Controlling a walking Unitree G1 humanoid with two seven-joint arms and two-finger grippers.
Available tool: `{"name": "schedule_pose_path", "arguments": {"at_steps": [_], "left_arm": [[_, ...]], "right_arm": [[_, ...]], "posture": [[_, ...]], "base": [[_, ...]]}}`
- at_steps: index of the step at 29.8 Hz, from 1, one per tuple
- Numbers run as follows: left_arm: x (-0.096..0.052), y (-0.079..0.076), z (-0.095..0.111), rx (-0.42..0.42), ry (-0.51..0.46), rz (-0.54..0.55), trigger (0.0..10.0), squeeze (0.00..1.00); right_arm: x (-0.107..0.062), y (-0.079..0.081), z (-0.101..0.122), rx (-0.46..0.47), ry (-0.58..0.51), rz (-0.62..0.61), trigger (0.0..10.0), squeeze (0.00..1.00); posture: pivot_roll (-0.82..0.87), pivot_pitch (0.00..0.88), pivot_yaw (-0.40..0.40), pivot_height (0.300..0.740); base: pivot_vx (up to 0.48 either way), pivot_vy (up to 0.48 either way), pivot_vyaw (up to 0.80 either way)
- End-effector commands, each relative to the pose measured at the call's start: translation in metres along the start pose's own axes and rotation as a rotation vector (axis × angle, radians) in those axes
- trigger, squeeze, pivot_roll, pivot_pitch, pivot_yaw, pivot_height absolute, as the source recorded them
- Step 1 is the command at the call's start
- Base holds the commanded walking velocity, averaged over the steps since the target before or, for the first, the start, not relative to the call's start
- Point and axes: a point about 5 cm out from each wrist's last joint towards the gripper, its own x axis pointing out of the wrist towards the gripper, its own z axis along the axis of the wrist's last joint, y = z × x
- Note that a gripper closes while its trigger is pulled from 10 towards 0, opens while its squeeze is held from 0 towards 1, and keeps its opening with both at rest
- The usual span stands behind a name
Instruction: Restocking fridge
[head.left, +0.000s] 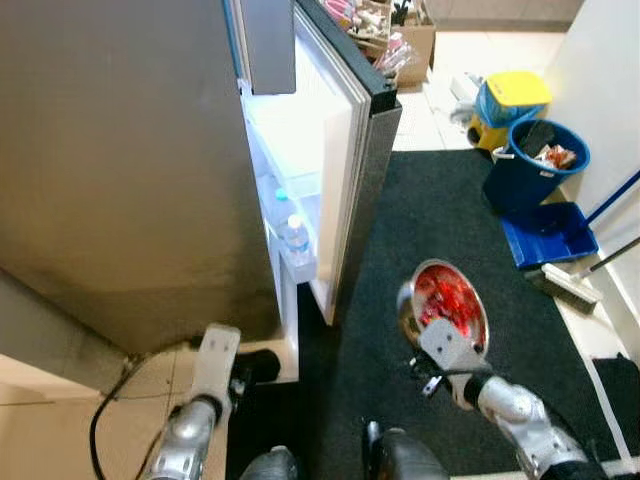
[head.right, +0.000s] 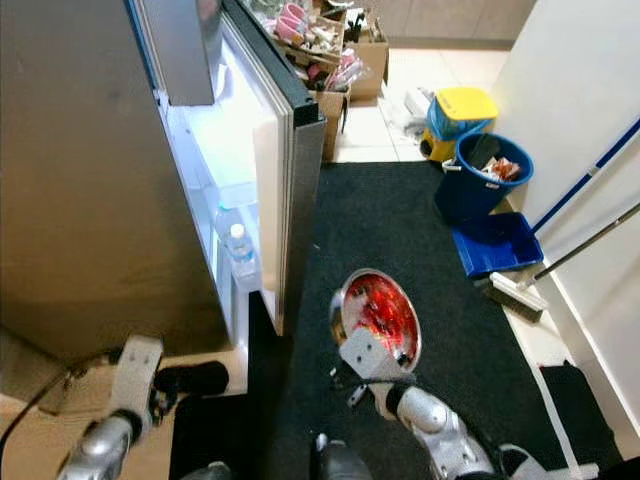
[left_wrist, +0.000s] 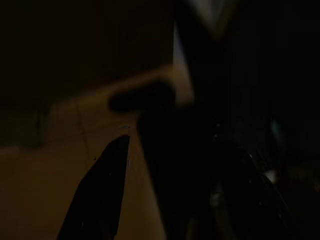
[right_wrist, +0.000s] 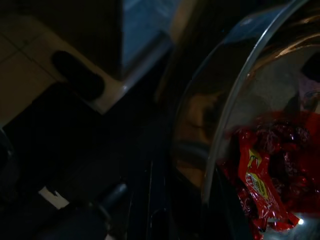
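Standing open toward the robot, the fridge (head.left: 130, 160) shows a lit white interior, its door (head.left: 362, 150) swung out over the black mat (head.left: 440, 250); this is judged to leave a clear path for loading. A water bottle (head.left: 296, 240) stands upright in a low shelf just inside the opening, away from the door hinge side. On the right of the mat, beside the wall, sit a blue bucket (head.left: 530, 170), a yellow container (head.left: 512, 100) and a blue dustpan (head.left: 548, 232), well apart from the fridge.

The bowl (head.left: 443, 305), a round metal one holding red wrapped sweets (right_wrist: 260, 185), is carried low over the mat, to the right of the door's edge and not yet inside the fridge. It is tilted with its mouth toward the camera, probably because it is gripped at the near rim alone.

The right gripper (head.left: 447, 358) pinches that near rim, its arm reaching forward from the lower right with the wrist bent upward. The left gripper (head.left: 255, 367) points forward and down toward the fridge base, low over the tiled floor (head.left: 60, 420); whether its fingers are spread or together cannot be told.
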Motion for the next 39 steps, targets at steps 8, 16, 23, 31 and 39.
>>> {"name": "schedule_pose_path", "arguments": {"at_steps": [8,16,23,31,39], "left_arm": [[-0.015,-0.002,-0.047,0.040,0.172,0.041,10.0,0.00],[-0.013,0.000,-0.045,0.028,0.151,0.080,10.0,0.00],[-0.012,0.001,-0.044,0.041,0.146,0.090,10.0,0.00],[-0.009,0.000,-0.037,0.052,0.120,0.090,10.0,0.00],[-0.006,-0.003,-0.031,0.056,0.089,0.092,10.0,0.00]], "right_arm": [[-0.002,0.003,0.010,-0.103,-0.088,-0.010,10.0,0.00],[0.001,-0.011,0.041,-0.448,-0.111,0.223,10.0,0.00],[-0.002,-0.008,0.066,-0.719,-0.140,0.458,10.0,0.00],[0.008,-0.037,0.109,-0.946,-0.171,0.419,10.0,0.00],[0.019,-0.057,0.171,-1.041,-0.299,0.211,10.0,0.00]], "posture": [[-0.05,0.208,-0.053,0.740],[-0.04,0.208,-0.060,0.740],[-0.04,0.213,-0.058,0.740],[-0.01,0.221,-0.062,0.740],[0.02,0.222,-0.059,0.740]], "base": [[0.000,0.000,0.00],[0.000,0.000,0.00],[0.000,0.000,0.00],[0.000,0.000,0.00],[0.000,0.000,0.00]]}}
